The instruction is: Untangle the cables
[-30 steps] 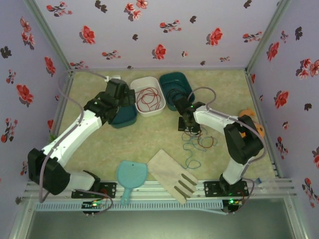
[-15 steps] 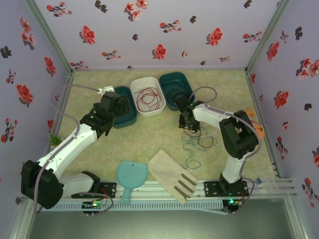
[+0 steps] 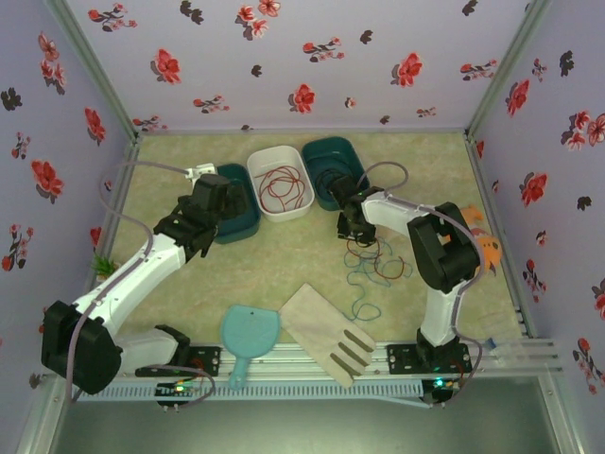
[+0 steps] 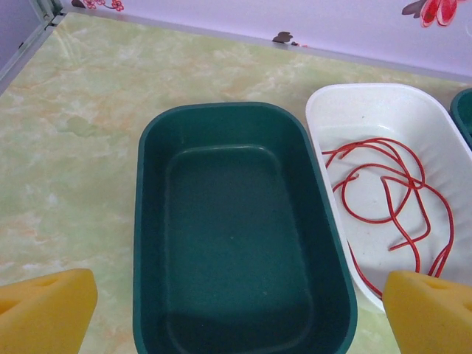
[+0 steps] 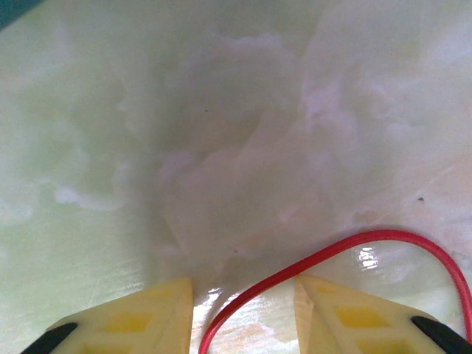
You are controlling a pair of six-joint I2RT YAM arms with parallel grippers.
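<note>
Bent sharply at the elbow, my right arm is aiming its right gripper (image 3: pixel 352 229) straight down at the table (image 3: pixel 284 255). Its fingers (image 5: pixel 122 324) are standing partly apart and clamping nothing. A red cable (image 5: pixel 332 254) is lying on the table between them. It is running out ahead and to the right, then arching back around the right finger.

The tangle (image 3: pixel 373 270) is spreading from just under that gripper back toward the arm's base, with its long axis on that line. A black cable (image 3: pixel 362 252) is sitting nearest the gripper and a teal-blue cable (image 3: pixel 364 308) farthest back.

My left arm is reaching forward. Its left gripper (image 4: pixel 240 313) is hovering wide open and empty over a green tub (image 4: pixel 144 221). A white tub (image 4: pixel 383 90), just to the right of it, is holding a second red cable (image 4: pixel 391 184) in loose loops.

Since a second ago, my right elbow has swung in toward the middle and those fingers have drawn closer together. My left arm has pulled back, uncovering the green tub.
</note>
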